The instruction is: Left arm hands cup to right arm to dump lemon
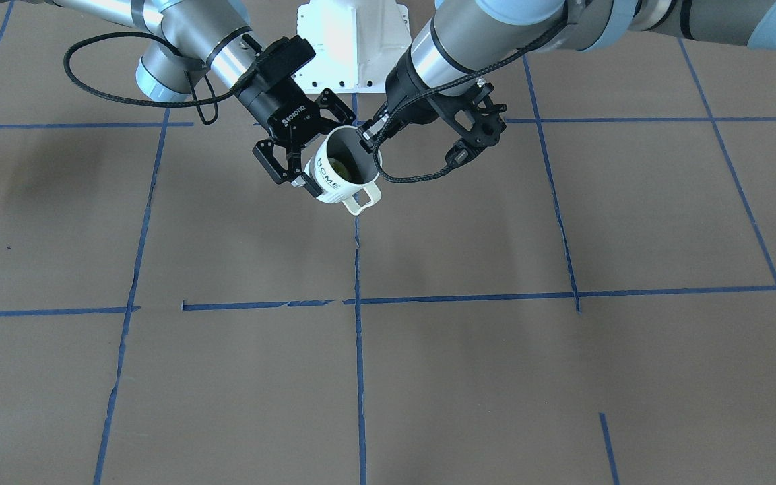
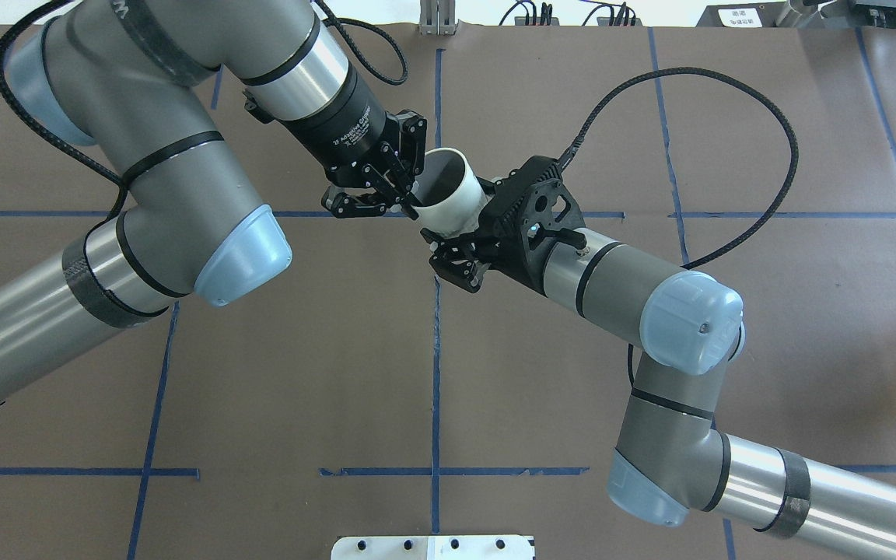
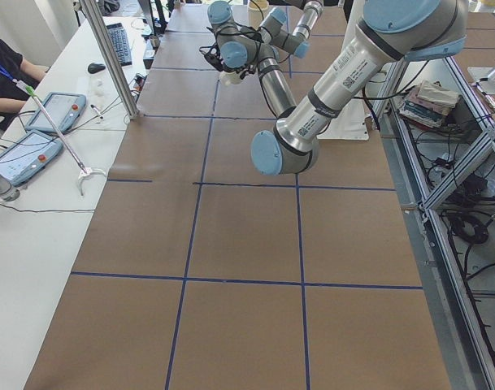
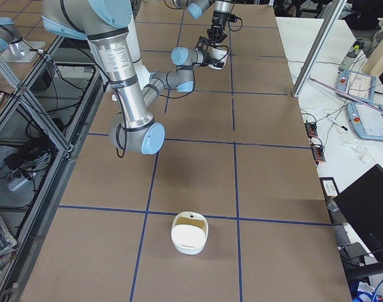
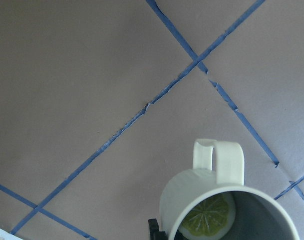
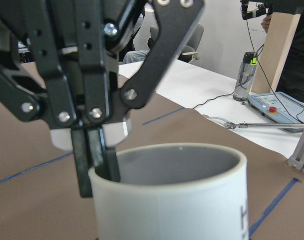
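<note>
The cup (image 1: 334,183), a white mug lettered "HOME", hangs tilted over the table's middle between both arms. The lemon (image 1: 339,165) lies inside it; in the left wrist view it is a yellow-green slice (image 5: 207,217) on the cup's (image 5: 174,200) floor, with the handle pointing away. My left gripper (image 1: 368,138) (image 2: 411,201) is shut on the rim, one finger inside and one outside, as the right wrist view shows (image 6: 97,165). My right gripper (image 1: 327,153) (image 2: 460,219), lettered "ROBOTIQ", straddles the cup's (image 2: 456,201) body with its fingers wide open.
Brown table paper (image 1: 226,377) with a blue tape grid lies under the arms. The white robot base (image 1: 354,47) is close behind the grippers. A white container (image 4: 190,234) stands at the table's right end. A side desk with tablets (image 3: 36,138) and a seated person runs along the far side.
</note>
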You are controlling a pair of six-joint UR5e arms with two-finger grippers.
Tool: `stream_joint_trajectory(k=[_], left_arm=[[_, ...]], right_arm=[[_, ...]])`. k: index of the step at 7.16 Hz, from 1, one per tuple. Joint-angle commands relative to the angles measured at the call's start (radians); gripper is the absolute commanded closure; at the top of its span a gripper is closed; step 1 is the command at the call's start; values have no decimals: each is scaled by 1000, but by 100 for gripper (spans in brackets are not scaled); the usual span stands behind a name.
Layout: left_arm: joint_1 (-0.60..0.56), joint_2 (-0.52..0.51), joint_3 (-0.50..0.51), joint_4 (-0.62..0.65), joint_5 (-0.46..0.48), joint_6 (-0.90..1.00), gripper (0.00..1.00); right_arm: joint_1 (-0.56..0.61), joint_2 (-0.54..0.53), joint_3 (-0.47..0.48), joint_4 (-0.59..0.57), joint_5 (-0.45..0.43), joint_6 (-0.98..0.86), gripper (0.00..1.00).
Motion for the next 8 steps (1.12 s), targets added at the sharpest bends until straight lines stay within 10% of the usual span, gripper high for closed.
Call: stream_joint_trajectory(k=[1,5,8], left_arm=[[-6,6,-7,-2,-44,55,0],[-126,140,-36,5,-164,321,0],[-123,360,-38,14,79,839,0]], right_arm=[[-2,-2,9,0,-7,3,75],[2,-11,6,0,-9,5,96],[97,-78,4,-1,-9,29,98]])
